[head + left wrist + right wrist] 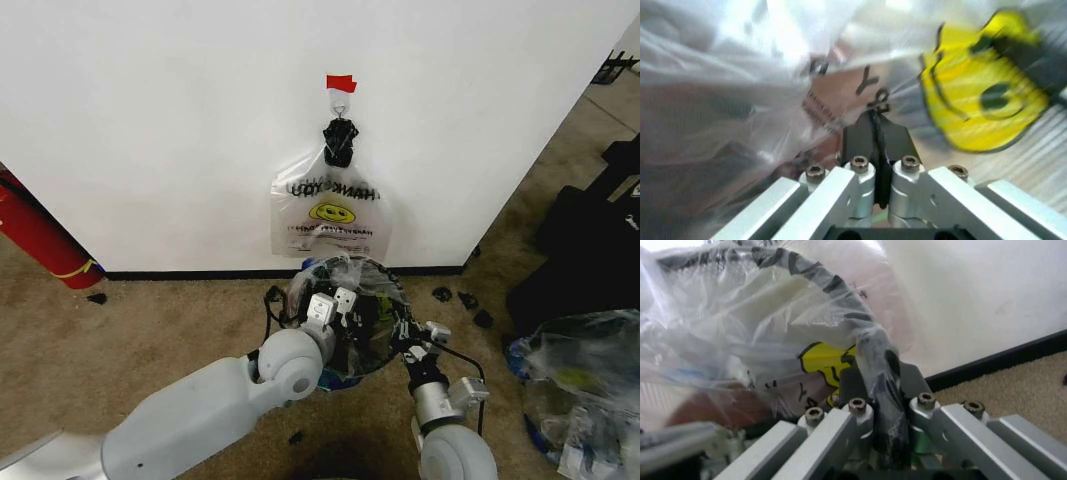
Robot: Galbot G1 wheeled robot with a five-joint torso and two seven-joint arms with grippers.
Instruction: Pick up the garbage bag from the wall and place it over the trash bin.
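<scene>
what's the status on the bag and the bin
Left gripper shut on the garbage bag, inside the trash bin mouth. Right gripper shut on the bag and rim, right side. Bag draped over bin mouth. A second smiley bag hangs on the wall.

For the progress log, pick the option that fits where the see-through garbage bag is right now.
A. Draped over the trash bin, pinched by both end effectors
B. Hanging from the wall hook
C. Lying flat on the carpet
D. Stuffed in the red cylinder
A: the garbage bag lies over the trash bin, with the left end effector and the right end effector each shut on its film.
</scene>
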